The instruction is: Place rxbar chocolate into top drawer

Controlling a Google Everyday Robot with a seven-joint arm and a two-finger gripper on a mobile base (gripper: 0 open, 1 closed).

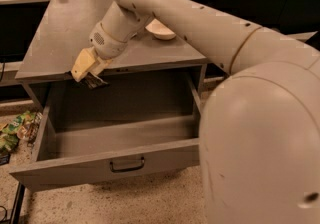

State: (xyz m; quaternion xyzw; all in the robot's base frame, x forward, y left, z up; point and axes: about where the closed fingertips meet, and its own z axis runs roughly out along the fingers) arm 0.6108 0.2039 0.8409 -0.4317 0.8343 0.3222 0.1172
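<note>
My gripper hangs past the front edge of the grey cabinet top, above the back left of the open top drawer. Its pale yellow fingers are shut on the rxbar chocolate, a small flat black bar that sticks out below the fingertips. The bar is held in the air over the drawer's inside, touching nothing else. The drawer is pulled far out, its front panel carries a small dark bar handle.
A pale bowl sits on the cabinet top, partly behind my arm. Colourful snack bags lie on the floor at the left of the drawer. My large arm shell fills the right side.
</note>
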